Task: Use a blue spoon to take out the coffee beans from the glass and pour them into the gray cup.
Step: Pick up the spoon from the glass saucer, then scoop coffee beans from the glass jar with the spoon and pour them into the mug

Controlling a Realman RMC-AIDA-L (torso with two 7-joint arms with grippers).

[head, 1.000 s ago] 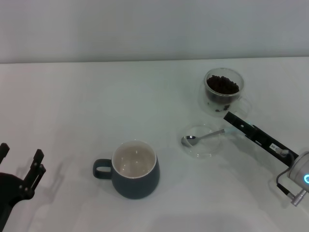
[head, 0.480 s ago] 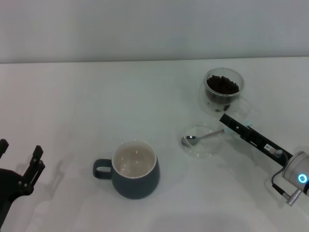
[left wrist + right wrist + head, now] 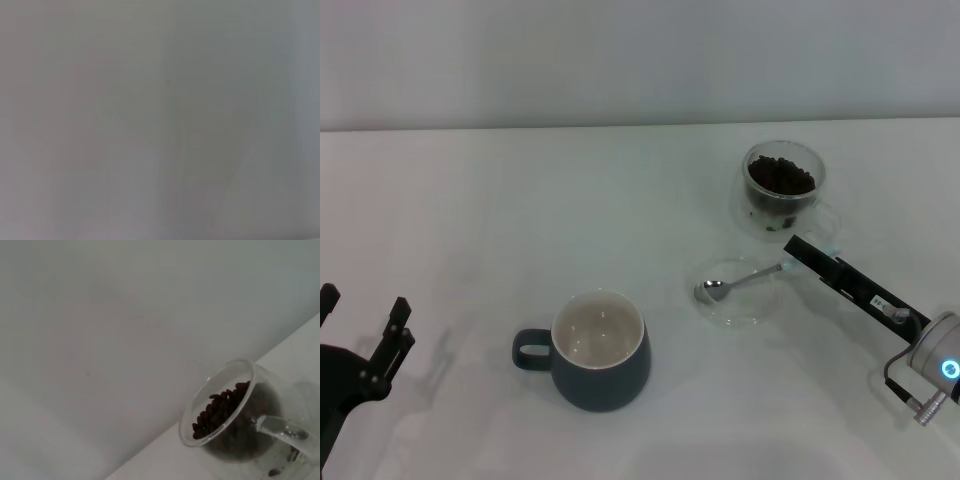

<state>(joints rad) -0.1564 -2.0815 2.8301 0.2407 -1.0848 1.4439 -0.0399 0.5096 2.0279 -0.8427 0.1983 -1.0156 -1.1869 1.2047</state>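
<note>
The blue spoon (image 3: 740, 280) lies with its silver bowl on a flat clear saucer (image 3: 735, 312). Its stem points toward my right gripper (image 3: 796, 249), whose dark tip covers the handle end. The glass (image 3: 782, 190) with coffee beans (image 3: 781, 176) stands just behind the gripper. In the right wrist view the glass (image 3: 200, 412) shows close up, with the beans (image 3: 225, 407) inside. The gray cup (image 3: 601, 352), cream inside and holding nothing, stands front centre with its handle to the left. My left gripper (image 3: 362, 312) is open and empty at the front left.
The white table (image 3: 520, 220) runs back to a pale wall. The left wrist view shows only a plain grey surface.
My right gripper's tip moved slightly left along the spoon's handle end, then back right. The spoon's bowl stays on the saucer. The left arm has barely moved.
</note>
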